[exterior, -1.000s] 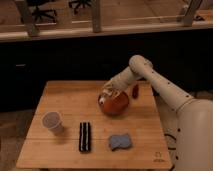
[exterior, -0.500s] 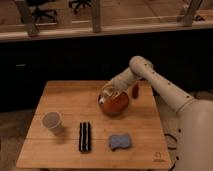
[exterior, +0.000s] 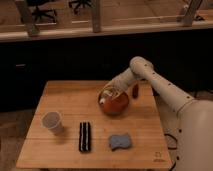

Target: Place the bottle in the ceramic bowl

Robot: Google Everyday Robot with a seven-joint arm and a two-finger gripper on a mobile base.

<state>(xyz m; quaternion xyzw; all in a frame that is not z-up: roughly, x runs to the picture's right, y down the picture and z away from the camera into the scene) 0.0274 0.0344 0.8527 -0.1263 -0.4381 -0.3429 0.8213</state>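
Unmoved: hand [exterior: 111, 94] over ceramic bowl [exterior: 117, 106]

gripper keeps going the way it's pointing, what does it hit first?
The gripper sits at the ceramic bowl, reaching down and left from the arm. Going straight on, it would likely meet the bottle lying in the bowl, then the bowl's inner wall. Depth is unclear from this view.

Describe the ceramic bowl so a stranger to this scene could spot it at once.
On the wooden table, look just right of the middle, where the white robot arm reaches down. The gripper sits over the ceramic bowl there. It is round, glossy and orange-red, unlike the pale paper cup near the left edge.
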